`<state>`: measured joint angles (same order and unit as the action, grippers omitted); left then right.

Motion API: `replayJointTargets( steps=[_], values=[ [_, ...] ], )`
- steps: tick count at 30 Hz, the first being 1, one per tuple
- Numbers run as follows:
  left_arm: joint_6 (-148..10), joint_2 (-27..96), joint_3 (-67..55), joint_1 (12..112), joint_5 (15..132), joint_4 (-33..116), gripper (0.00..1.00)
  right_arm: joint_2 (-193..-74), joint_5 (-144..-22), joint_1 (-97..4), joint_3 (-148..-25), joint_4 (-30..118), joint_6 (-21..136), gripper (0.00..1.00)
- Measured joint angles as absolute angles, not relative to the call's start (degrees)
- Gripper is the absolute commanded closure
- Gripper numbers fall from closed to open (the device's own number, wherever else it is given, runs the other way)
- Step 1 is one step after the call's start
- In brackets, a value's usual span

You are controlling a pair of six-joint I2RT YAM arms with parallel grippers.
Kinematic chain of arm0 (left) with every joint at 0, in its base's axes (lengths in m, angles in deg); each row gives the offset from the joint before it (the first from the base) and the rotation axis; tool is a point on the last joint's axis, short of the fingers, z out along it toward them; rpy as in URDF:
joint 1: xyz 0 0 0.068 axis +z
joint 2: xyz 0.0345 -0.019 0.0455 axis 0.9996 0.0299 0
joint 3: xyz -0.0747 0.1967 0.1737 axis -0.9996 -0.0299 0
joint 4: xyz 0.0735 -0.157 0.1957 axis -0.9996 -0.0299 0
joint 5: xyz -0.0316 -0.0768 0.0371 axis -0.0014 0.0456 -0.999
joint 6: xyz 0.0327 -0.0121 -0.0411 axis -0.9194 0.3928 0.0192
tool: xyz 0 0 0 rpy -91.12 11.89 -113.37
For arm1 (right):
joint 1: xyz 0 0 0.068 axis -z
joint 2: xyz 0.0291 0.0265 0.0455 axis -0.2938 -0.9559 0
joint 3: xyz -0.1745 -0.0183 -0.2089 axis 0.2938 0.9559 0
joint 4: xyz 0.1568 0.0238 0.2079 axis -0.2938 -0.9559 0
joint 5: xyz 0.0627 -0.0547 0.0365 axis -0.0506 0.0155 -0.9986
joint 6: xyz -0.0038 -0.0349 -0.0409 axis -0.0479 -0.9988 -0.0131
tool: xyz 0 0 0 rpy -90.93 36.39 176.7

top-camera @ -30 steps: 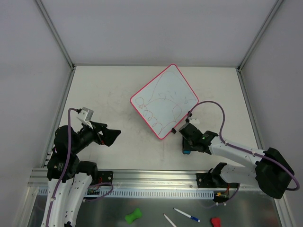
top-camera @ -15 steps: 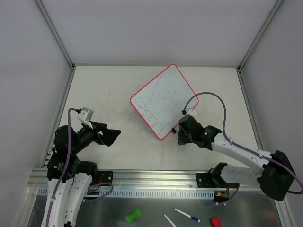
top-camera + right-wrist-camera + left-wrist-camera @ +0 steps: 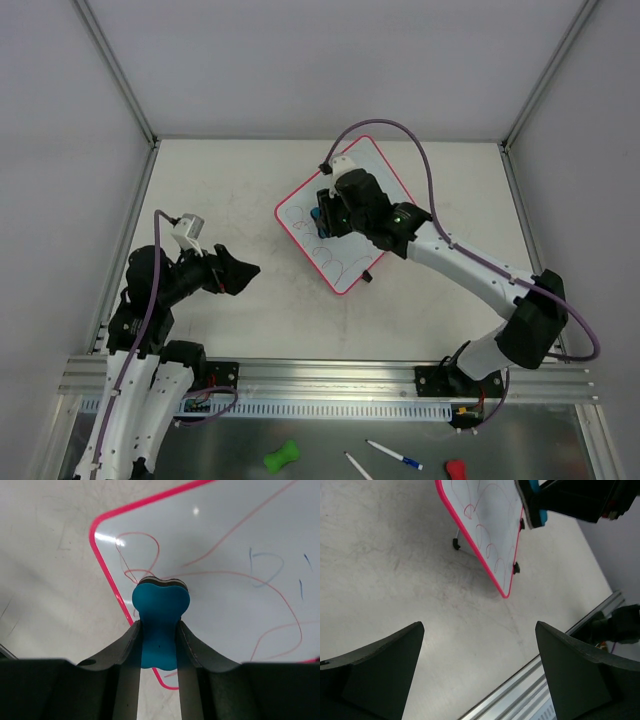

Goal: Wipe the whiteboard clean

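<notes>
The whiteboard (image 3: 345,258) lies turned like a diamond at the table's middle back, pink-rimmed, with red and faint blue scribbles on it. It also shows in the left wrist view (image 3: 490,525) and the right wrist view (image 3: 240,580). My right gripper (image 3: 322,215) is over the board's left part, shut on a blue eraser (image 3: 160,615). The eraser's dark felt side faces the board near its left corner, and contact cannot be told. The eraser (image 3: 532,505) also appears in the left wrist view. My left gripper (image 3: 240,272) hovers open and empty (image 3: 479,630) left of the board.
Two black clips (image 3: 516,568) sit on the board's near right edge. An aluminium rail (image 3: 330,380) runs along the near table edge. Below it lie a green object (image 3: 282,456), two pens (image 3: 393,455) and a red object (image 3: 455,468). Grey walls enclose the table.
My right arm swung from the table beside the board's near corner up over the board's left part, carrying the eraser. The left arm shifted slightly.
</notes>
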<state>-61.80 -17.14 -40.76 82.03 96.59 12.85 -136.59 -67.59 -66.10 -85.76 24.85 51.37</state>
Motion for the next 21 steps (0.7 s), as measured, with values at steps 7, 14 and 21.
replayJointTargets(
  steps=[7,14,21],
  values=[
    [-49.2,-7.0,-49.3,82.4,99.6,32.7,0.03,-144.2,-71.7,-66.1,-92.0,26.3,46.4,1.00],
    [-33.2,10.2,-59.1,83.2,101.1,65.2,0.12,-145.0,-73.3,-66.2,-93.0,28.3,41.2,1.00],
    [-26.8,19.0,-59.5,83.2,100.4,85.1,0.24,-145.4,-76.4,-66.2,-92.8,33.0,38.0,1.00]
  ],
)
